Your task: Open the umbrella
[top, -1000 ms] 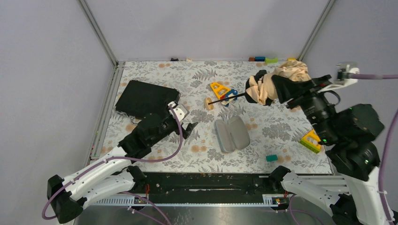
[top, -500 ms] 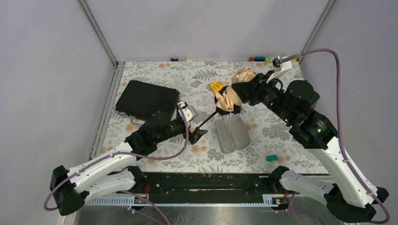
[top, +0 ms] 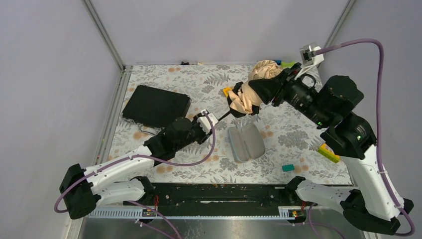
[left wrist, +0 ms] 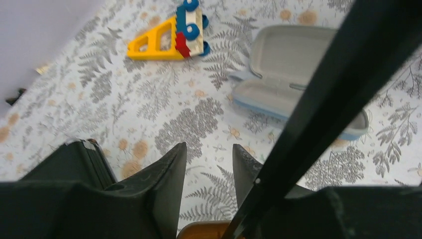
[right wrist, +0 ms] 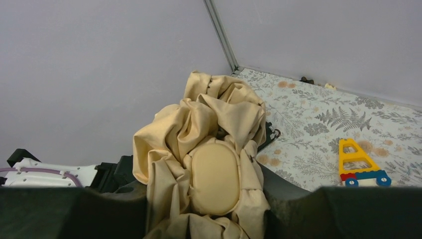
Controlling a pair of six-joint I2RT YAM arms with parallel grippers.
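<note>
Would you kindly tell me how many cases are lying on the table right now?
2: the flat black case at the left and the open grey case near the middle. The held-up umbrella could hide others.

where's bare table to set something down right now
Bare cloth lies between the flat black rectangular case and the yellow block toy, and right of the open grey glasses case toward the small teal block. Crowded mid-table under the peach-tan folding umbrella.
</note>
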